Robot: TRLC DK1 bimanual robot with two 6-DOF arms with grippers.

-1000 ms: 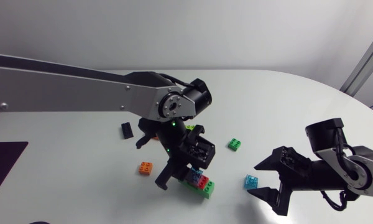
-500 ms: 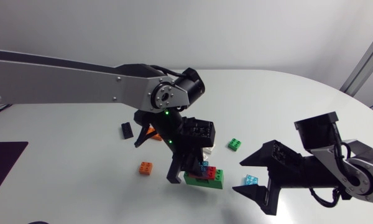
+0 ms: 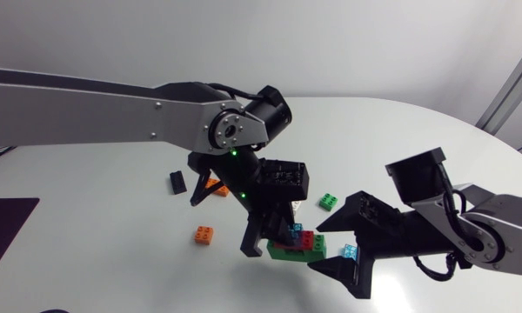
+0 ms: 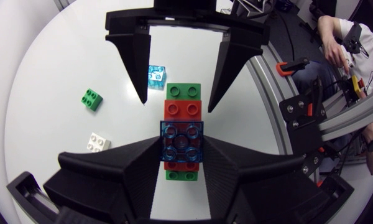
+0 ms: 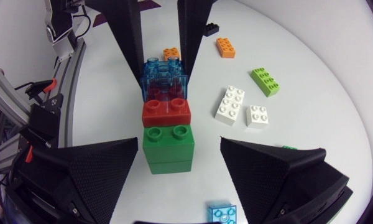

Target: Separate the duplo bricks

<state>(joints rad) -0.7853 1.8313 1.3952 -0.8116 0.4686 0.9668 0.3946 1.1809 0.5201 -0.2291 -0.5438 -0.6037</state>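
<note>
Brick stack (image 3: 297, 246) sits toward the tabletop (image 3: 113, 209) front edge, mid-width, clamped between the left gripper (image 3: 274, 235) fingers. Right gripper (image 3: 315, 247) faces it from the right, with its fingers flanking the stack's free end, apart from it. Near loose brick (image 3: 351, 253) just right of the stack. Rear loose brick (image 3: 329, 202) behind it. Left loose brick (image 3: 204, 234) and far-left piece (image 3: 177, 182) lie left, well apart.

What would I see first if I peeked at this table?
A stack of plastic duplo bricks, long green underneath, red in the middle, clear blue on top, is clamped between the left gripper's black wedge fingers over the white table. The right gripper faces it, fingers open on either side of the stack's green end.
</note>
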